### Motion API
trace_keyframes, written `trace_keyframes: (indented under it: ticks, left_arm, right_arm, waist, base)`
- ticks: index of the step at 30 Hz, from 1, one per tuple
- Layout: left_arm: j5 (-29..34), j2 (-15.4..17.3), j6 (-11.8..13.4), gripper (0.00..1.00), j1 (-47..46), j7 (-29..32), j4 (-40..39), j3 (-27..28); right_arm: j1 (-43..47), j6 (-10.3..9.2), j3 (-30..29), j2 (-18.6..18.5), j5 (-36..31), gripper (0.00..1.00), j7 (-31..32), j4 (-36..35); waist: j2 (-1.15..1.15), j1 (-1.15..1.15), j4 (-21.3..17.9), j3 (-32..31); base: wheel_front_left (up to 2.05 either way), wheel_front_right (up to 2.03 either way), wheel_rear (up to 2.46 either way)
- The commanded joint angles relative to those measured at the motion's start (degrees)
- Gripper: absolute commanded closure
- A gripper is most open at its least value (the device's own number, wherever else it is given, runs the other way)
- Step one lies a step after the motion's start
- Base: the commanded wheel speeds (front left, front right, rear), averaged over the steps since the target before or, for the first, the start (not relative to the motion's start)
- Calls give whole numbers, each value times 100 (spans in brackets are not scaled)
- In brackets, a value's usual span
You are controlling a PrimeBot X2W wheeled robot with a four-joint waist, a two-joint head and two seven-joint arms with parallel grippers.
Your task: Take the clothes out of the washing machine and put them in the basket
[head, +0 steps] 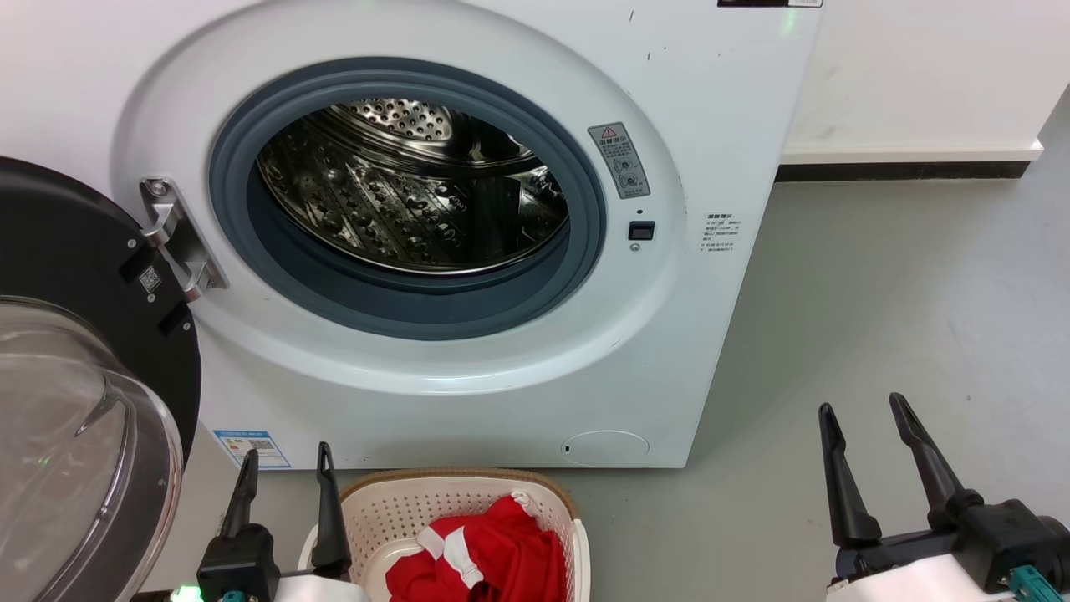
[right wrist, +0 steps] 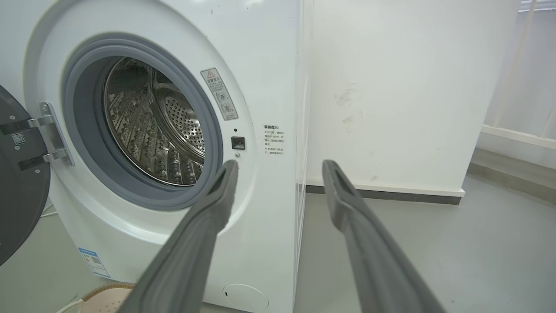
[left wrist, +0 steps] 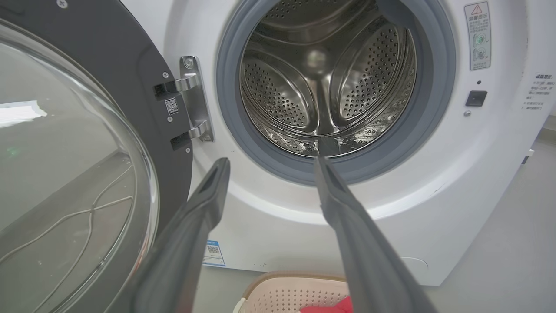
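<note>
I have the washing machine (head: 710, 125) square ahead, its black-framed glass door (head: 75, 251) swung wide open on the left hinge. Through the grey-rimmed porthole the steel drum (head: 401, 201) shows its perforated walls and paddles, clear in both wrist views too. The clothes (head: 501, 552), bright red with white trim, lie heaped inside the basket (head: 451, 475), which sits on the grey floor (head: 878, 318) just in front of the machine's base, below the porthole. My left pincer (head: 287, 451) hangs just beside the basket's left rim, fingers spread apart with nothing between them (its wrist view has them aimed at the porthole's lower edge). My right pincer (head: 861, 405) is well off to the right, above bare floor past the machine's right corner, fingers likewise parted and empty.
</note>
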Motion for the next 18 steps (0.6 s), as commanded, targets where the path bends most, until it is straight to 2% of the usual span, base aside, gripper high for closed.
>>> trace_keyframes:
  ticks: [1,15,16,18]
  left_arm:
    - [23,-9,-15,0,58,-15,-24,39]
    - [35,-30,-131,0,88,-15,61,124]
    - [4,-22,-125,100,53,2,58,125]
    - [-16,-27,-126,100,54,10,160,126]
  right_arm:
    - [84,-4,6,2,27,0,-11,1]
    - [78,-4,79,2,47,0,-11,64]
    - [44,0,76,0,37,100,0,50]
    - [73,1,81,1,49,100,4,127]
  waist:
    - [0,0,-9,-18]
    - [0,0,-22,-65]
    - [0,0,-22,-66]
    - [0,0,-22,-66]
  base:
    - [0,0,0]
    - [0,0,0]
    - [0,0,0]
    - [0,0,0]
